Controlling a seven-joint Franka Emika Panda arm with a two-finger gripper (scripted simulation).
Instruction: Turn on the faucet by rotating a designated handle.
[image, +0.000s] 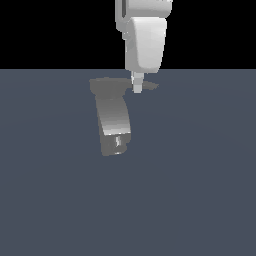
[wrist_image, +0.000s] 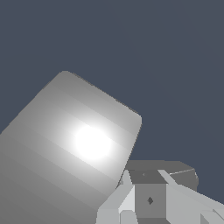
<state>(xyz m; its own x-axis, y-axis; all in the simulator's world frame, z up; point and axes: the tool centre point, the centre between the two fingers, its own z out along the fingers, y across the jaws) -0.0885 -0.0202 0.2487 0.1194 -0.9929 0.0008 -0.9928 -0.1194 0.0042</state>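
The faucet is a grey, shiny fixture with a thick curved body and a small round opening at its near end. Its handle, a thin flat lever, juts from the top toward the exterior view's right. My gripper comes straight down from above with its fingers together, tips at the handle close to the faucet's top; I cannot tell whether they touch it. In the wrist view the faucet body fills one side, and the fingers stand over the dark handle.
The faucet stands on a flat blue-grey floor that reaches to a black background. Nothing else stands on it.
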